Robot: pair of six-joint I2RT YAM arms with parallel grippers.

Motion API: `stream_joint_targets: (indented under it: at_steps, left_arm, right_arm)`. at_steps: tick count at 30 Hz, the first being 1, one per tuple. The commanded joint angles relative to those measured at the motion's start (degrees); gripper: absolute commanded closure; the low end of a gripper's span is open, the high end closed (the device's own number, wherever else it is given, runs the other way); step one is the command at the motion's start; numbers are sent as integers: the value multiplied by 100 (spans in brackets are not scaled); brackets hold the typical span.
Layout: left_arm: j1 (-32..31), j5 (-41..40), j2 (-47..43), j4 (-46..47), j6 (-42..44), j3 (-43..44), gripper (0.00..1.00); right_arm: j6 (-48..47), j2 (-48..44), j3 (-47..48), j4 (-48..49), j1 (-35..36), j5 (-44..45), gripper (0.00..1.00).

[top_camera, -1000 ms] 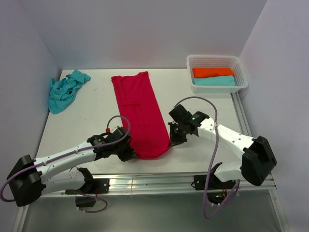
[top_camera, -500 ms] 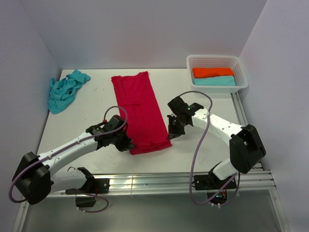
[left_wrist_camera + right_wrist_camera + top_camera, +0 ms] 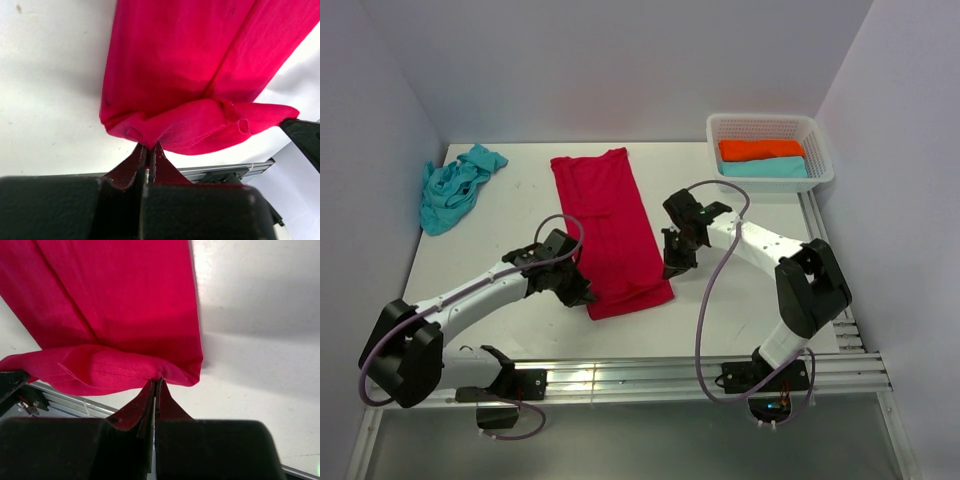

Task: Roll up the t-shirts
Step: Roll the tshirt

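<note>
Left gripper (image 3: pixel 148 150) and right gripper (image 3: pixel 156 382) are both clamped shut on the near hem corners of the red t-shirt (image 3: pixel 610 230), which lies mid-table (image 3: pixel 740 310). The hem has come off the near edge and turned over the body, so the roll looks started. Path to the far edge is open. Turquoise t-shirt (image 3: pixel 450 190) is in the far-left corner and basket (image 3: pixel 770 150) far-right, both well apart.

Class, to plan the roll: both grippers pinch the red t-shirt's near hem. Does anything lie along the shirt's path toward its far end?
Nothing visible does. The red t-shirt lies as a bare strip. The turquoise t-shirt sits off to its left, and the basket is at the far right corner.
</note>
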Motion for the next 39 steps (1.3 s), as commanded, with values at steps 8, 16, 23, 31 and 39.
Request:
stream_joint_targets:
  at_steps: [8, 16, 23, 31, 39]
  left_arm:
    - [195, 183, 417, 203, 317, 544, 100]
    - [283, 175, 497, 194, 370, 562, 100]
    - [432, 209, 479, 290, 423, 457, 100]
    - [547, 113, 488, 335, 581, 684, 72]
    - [889, -1, 549, 159, 941, 1036, 56]
  right_arm:
    - [-256, 318, 525, 69, -280, -17, 100]
    - [-300, 547, 771, 51, -351, -61, 100]
    - [-326, 722, 964, 25, -368, -70, 100]
    - [-265, 863, 1193, 77, -377, -43, 68]
    - [-211, 205, 895, 631, -474, -122, 55]
